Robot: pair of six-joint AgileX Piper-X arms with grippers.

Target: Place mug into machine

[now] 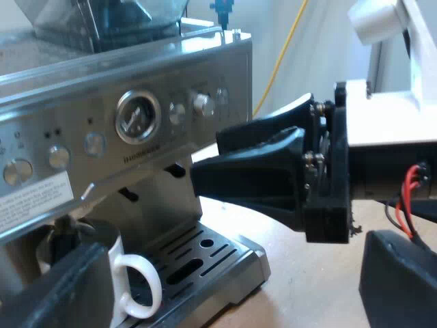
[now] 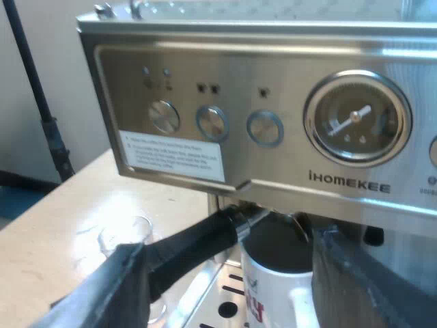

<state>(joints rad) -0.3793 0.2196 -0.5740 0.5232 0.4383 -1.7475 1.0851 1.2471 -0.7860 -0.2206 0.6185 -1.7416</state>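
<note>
Gaping empty, left gripper [image 1: 232,273] and right gripper [image 2: 227,263] face the mug [image 2: 273,290] on the drip tray [image 1: 205,263]

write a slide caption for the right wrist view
The mug stands on the machine tray below the holder, ahead of the open right gripper.

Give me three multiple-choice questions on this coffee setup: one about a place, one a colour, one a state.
1. Where is the mug? A on the drip tray of the espresso machine; B on top of it; C on the floor.
2. What colour is the mug's handle? A blue; B white; C green.
3. How is the holder? A locked into the machine's front; B loose beside the mug; C inside the mug.
Key: 1 A, the slotted tray lies beneath it; 2 B, the loop is white; 3 A, its dark handle juts from under the panel.
</note>
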